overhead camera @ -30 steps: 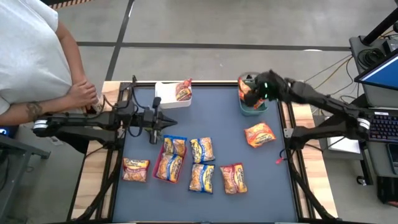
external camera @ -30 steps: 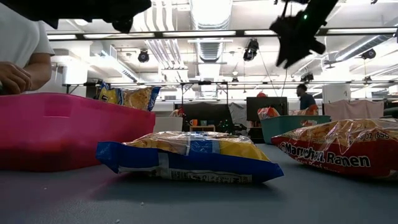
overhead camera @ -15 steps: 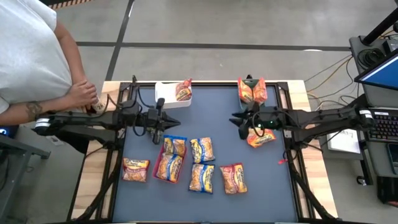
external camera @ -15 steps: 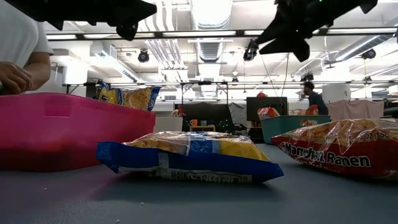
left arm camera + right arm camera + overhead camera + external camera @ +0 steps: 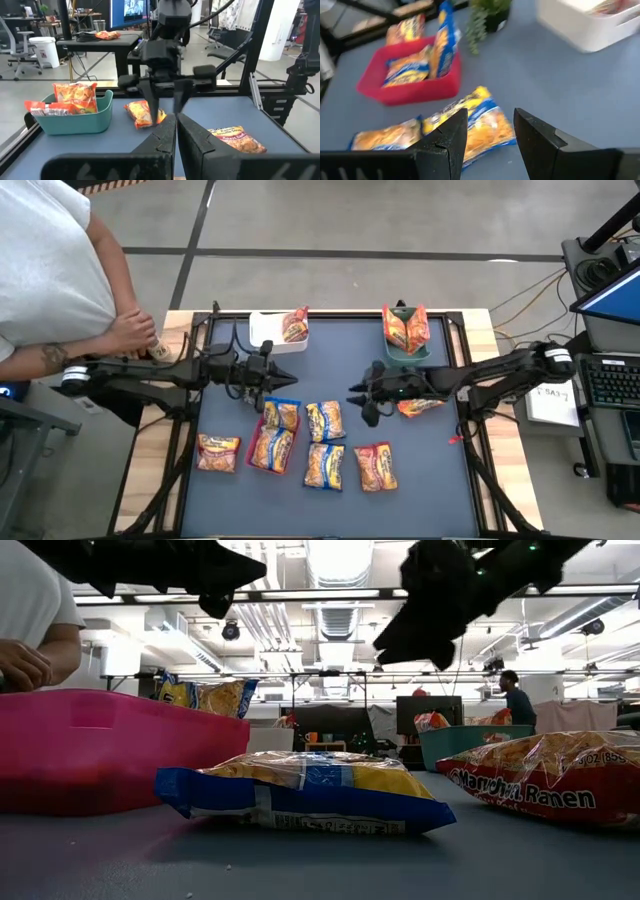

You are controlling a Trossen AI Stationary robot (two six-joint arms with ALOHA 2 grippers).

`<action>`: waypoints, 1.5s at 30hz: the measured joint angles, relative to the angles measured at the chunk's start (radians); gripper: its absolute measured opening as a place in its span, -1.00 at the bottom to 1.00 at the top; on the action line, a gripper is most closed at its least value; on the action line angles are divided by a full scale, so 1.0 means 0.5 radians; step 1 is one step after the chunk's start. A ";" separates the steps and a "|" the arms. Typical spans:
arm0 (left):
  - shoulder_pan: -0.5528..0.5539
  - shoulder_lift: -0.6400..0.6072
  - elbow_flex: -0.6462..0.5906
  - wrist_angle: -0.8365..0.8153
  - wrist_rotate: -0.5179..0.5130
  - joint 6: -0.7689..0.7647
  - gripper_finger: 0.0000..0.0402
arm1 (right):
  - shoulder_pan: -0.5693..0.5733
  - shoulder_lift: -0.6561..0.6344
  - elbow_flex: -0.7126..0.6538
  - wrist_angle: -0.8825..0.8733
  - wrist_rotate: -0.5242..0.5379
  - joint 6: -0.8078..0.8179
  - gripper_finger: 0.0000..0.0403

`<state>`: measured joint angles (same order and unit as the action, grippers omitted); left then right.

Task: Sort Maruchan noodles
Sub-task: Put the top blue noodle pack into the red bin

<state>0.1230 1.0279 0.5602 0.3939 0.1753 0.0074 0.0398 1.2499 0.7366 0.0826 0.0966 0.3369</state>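
Several Maruchan noodle packets lie flat on the blue table top: a blue-trimmed one (image 5: 281,415), others (image 5: 325,420), (image 5: 324,465), (image 5: 375,467), (image 5: 218,452), and one (image 5: 420,406) beside the right arm. A teal bin (image 5: 407,348) at the far right holds two packets (image 5: 405,327); a white bin (image 5: 270,332) holds one (image 5: 295,325). My right gripper (image 5: 355,400) (image 5: 490,135) hangs open above the table's middle, tipped down over a blue-trimmed packet (image 5: 470,125), with nothing between its fingers. My left gripper (image 5: 290,374) (image 5: 176,130) is shut and level, above the packets, holding nothing.
A red tray (image 5: 410,80) with several packets stands on the table's left part, a small green plant (image 5: 487,15) beside it. A person stands at the far left corner, a hand (image 5: 135,332) near the table's edge. The two grippers face each other above the middle, a short way apart.
My right gripper has swung from above the teal bin toward the table's middle and near side, sinking and tipping its fingers downward; its fingers stay open. My left gripper has shifted a little toward the table's middle, still shut. The packets on the table lie as before.
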 joint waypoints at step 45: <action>0.001 0.037 0.001 0.065 -0.001 -0.077 -1.00 | 0.015 0.666 0.687 -1.374 0.339 0.084 -0.94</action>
<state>0.1233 1.0462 0.5606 0.4263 0.1749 -0.0311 0.0475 1.5829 1.0801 -0.6044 0.2662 0.3787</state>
